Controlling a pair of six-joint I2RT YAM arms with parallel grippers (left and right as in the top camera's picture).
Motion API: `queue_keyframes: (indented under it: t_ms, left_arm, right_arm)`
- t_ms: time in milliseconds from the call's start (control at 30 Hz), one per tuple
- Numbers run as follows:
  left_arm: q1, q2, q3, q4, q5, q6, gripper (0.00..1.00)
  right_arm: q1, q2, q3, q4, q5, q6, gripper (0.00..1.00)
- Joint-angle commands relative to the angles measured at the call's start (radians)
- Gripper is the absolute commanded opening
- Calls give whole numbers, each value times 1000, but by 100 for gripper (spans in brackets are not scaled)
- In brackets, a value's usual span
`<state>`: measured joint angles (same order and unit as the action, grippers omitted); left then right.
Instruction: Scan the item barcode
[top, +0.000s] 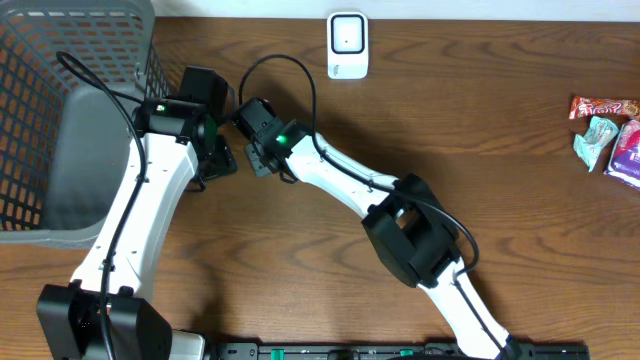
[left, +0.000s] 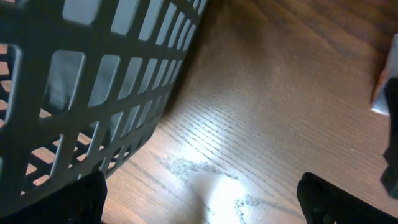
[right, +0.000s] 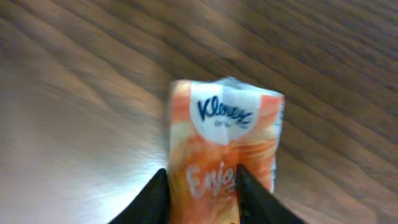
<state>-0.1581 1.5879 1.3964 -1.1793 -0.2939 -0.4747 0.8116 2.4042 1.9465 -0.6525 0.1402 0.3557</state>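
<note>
The item is an orange Kleenex tissue pack (right: 224, 124), seen in the right wrist view just over the wood table. My right gripper (right: 202, 175) is closing on it, both black fingers (right: 152, 199) at the sides of its near end. From overhead, the right gripper (top: 250, 118) sits left of centre and hides the pack. A white scanner (top: 347, 45) stands at the table's far edge. My left gripper (left: 199, 208) is open over bare wood, right beside the basket, with nothing between its fingers (left: 84, 199).
A grey mesh basket (top: 60, 110) fills the far left, close against the left arm (top: 150, 200). Several snack packets (top: 608, 130) lie at the right edge. The two wrists are nearly touching near the basket's right wall.
</note>
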Motion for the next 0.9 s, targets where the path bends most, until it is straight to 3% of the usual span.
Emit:
queue_keyframes:
  t_ms: [0,67,167,200,433,667,867]
  left_arm:
    - [2,-6,-6,-9,-6,-10,98]
    - [2,-6,-6,-9,-6,-10,98]
    - [2,-6,-6,-9,-6,-10,98]
    - [2,-6,-6,-9,-6,-10,98]
    - [2,-6,-6,-9,-6,-10,98]
    - [2,-6,-6,-9,-6,-10,98]
    - [2,-6,-6,-9,-6,-10,98]
  right_arm:
    - [-37,48,-11,-35,73,-5,24]
    - [-53,47,-11,-50,101,-5,22]
    - [-81,45,-10,-94,121,-5,2]
    - [-93,43,-8,-114,108,-4,1]
    - [-211,-28,34,-245,-252,-31,1]
    - [-394,-116,36,-365,-822,-201,1]
    - [-551,-106,-40,-428,-1081,-303,1]
